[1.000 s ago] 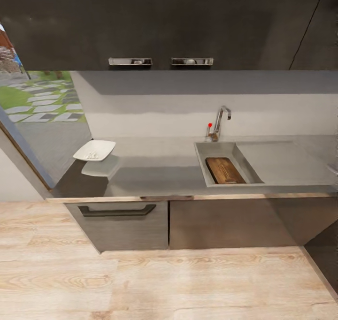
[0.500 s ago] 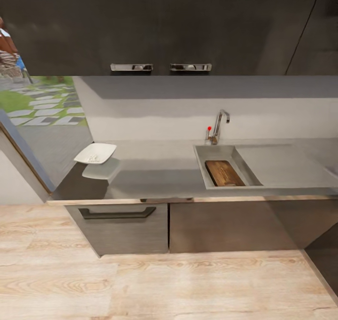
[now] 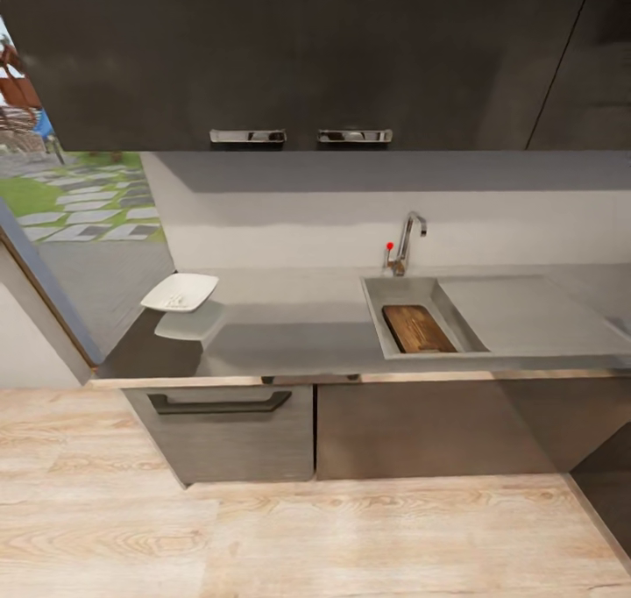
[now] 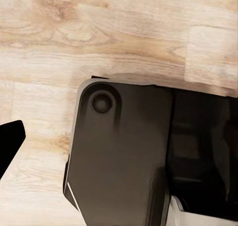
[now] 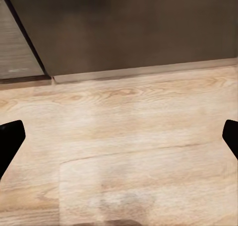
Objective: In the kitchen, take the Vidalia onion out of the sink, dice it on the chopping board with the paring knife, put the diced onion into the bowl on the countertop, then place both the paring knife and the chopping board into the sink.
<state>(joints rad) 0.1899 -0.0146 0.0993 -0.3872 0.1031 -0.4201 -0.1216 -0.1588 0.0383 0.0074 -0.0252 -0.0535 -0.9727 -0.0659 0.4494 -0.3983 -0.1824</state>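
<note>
— Where does everything sit?

— The chopping board [image 3: 419, 329] lies in the sink [image 3: 379, 319]; the bowl [image 3: 180, 292] with pale bits rests at the countertop's [image 3: 298, 331] left end. I can't spot the paring knife.

— Your grippers?

— Right gripper [image 5: 119, 139] is spread wide above the floor [image 5: 129, 136]. Of the left gripper [image 4: 10, 141] I see one fingertip, so I can't tell.

— Risks?

— Perhaps the knife isn't in the basin, leaving the job unfinished.

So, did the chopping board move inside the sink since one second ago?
No. The chopping board lies in the same spot of the sink basin, below the tap; the whole picture shifted, so the camera moved.
</note>
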